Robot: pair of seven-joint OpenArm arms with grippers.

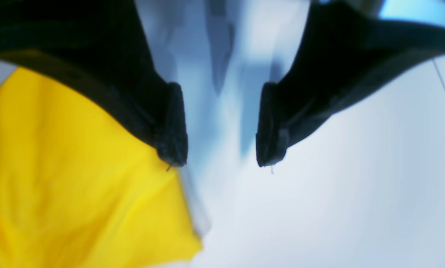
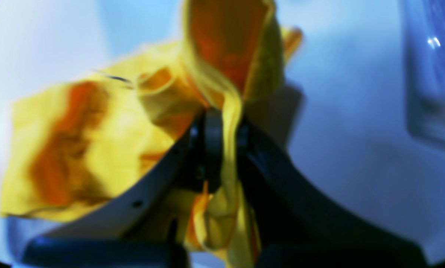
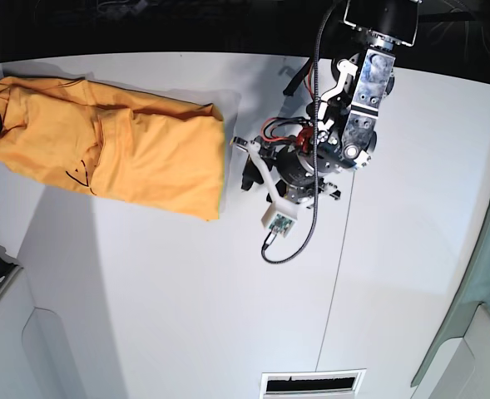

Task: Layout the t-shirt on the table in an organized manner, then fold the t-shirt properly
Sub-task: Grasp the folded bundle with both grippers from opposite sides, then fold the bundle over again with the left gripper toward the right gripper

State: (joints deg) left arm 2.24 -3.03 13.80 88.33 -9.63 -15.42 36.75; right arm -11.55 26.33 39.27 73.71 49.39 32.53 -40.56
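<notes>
Base view: the t-shirt (image 3: pixel 111 141) is spread at ten o'clock on the desk (image 3: pixel 186 299), pinched at nine o'clock by the right gripper (image 2: pixel 222 149); the left gripper (image 1: pixel 222 141) is held wide, just beside the hem.

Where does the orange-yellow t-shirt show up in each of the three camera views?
Left wrist: t-shirt fills lower left, beside the open left gripper.
Right wrist: bunched at center, pinched by the right gripper.
Base: spread at upper left.
Shared landmark: the white table.
</notes>
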